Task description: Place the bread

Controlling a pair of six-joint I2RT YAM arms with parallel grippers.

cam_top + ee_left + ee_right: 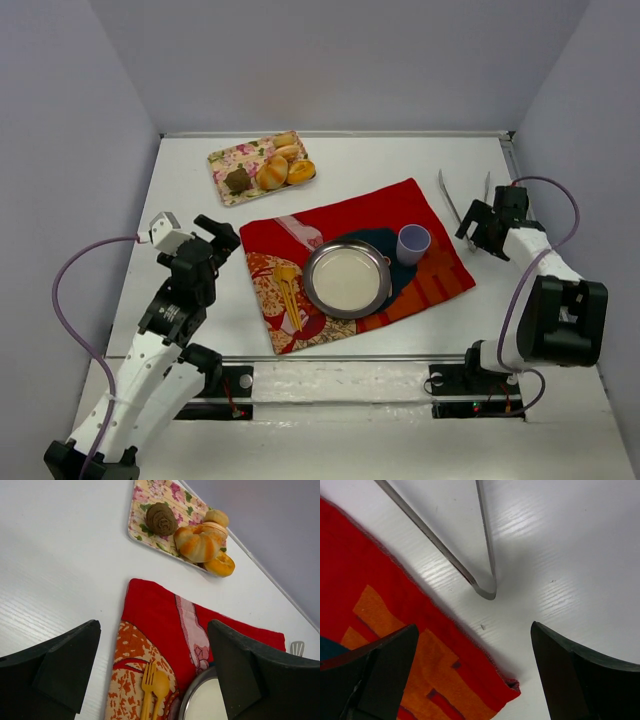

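At upper left, bread (273, 170) on tray (225, 158), none on plate (347, 278). Left gripper (155, 670), right gripper (475, 670) spread wide, empty, right near tongs (488, 593). All placing left.

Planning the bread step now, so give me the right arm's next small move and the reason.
Probably lower the right claw onto the tongs and close. It hangs open over their bend, holding nothing, and the bread sits untouched on the far tray.
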